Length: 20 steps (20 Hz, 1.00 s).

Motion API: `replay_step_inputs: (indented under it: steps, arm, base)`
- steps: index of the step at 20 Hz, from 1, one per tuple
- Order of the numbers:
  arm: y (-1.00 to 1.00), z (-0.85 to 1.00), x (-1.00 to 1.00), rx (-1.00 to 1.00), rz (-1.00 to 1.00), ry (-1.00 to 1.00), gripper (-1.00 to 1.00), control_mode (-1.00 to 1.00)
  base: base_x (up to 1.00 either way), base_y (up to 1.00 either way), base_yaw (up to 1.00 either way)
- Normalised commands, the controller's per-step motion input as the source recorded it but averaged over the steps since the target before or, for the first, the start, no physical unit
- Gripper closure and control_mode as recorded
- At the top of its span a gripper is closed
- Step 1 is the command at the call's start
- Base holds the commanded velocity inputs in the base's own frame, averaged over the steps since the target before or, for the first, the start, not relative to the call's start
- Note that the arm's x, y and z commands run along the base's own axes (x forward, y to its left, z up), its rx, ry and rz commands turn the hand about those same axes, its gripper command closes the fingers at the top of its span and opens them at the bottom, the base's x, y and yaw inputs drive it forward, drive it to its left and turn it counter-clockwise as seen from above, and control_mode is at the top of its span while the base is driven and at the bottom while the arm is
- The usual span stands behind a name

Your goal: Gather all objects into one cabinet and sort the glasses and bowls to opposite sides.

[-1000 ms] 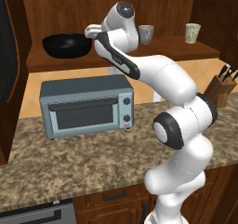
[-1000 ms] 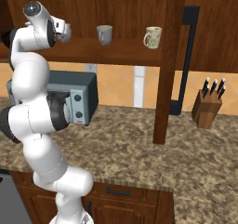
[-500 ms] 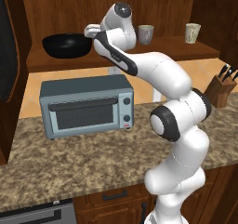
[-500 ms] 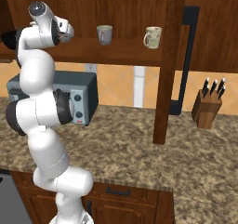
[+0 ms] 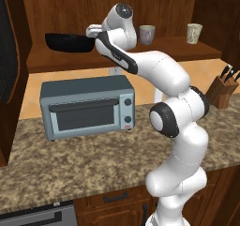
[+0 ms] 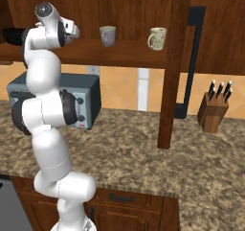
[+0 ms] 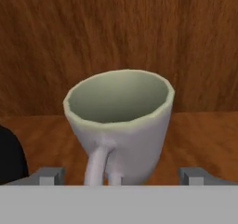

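Note:
The cabinet (image 5: 93, 60) (image 6: 125, 55) holds everything on one long shelf. A glossy black bowl (image 5: 65, 42) (image 6: 11, 35) sits at its left end. My gripper (image 5: 92, 32) (image 6: 72, 29) reaches in just right of the bowl and is open. In the hand view a pale cup (image 7: 119, 121) stands upright on the shelf between my fingertips (image 7: 47, 175), its handle towards me, with a gap on each side. The bowl's dark edge (image 7: 9, 159) shows at left. Two more pale cups (image 5: 146, 33) (image 5: 194, 33) stand farther right on the shelf.
A blue-grey toaster oven (image 5: 86, 107) (image 6: 86, 98) sits on the granite counter (image 5: 93, 164) under the shelf. A knife block (image 5: 224, 92) (image 6: 214, 111) stands at the right. A cabinet post (image 6: 173, 67) rises right of the cups.
The hand has eased slightly deeper into the cabinet beside the bowl, and the arm's lower links have straightened. The jaws stay wide.

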Motion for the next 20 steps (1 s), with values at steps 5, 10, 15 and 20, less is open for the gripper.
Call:
replay_step_inputs:
  steps: [5, 10, 15, 20]
  arm:
    - [0.0, -0.03, 0.17, 0.0, 0.0, 0.0, -1.0, -1.0]
    - [0.0, -0.03, 0.16, 0.0, 0.0, 0.0, 1.0, -1.0]
    - [0.0, -0.01, 0.1, 0.0, 0.0, 0.0, 1.0, -1.0]
    - [0.0, 0.0, 0.03, 0.0, 0.0, 0.0, 1.0, -1.0]
  base:
    - [0.0, 0.0, 0.0]
    - [0.0, 0.0, 0.0]
    - [0.0, 0.0, 0.0]
    - [0.0, 0.0, 0.0]
